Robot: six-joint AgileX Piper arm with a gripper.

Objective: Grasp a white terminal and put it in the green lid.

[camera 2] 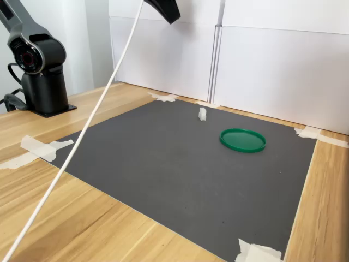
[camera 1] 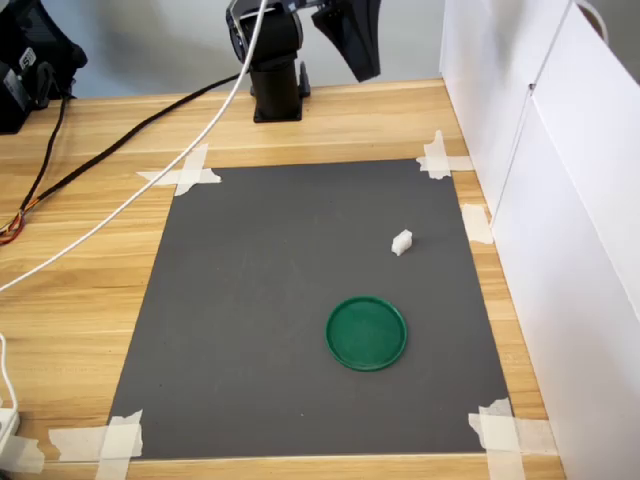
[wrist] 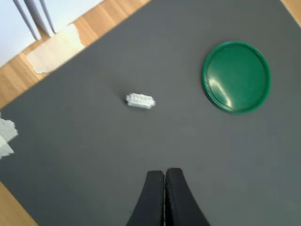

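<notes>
The white terminal lies on the dark mat, a short way from the green lid, which rests flat and holds nothing. My gripper hangs high above the mat, well clear of both. In the wrist view its two black fingers press together, shut, with nothing between them.
The dark mat is taped at its corners to a wooden table. White panels wall off the first exterior view's right. The arm's base stands behind the mat, with a white cable and black cables trailing across the wood.
</notes>
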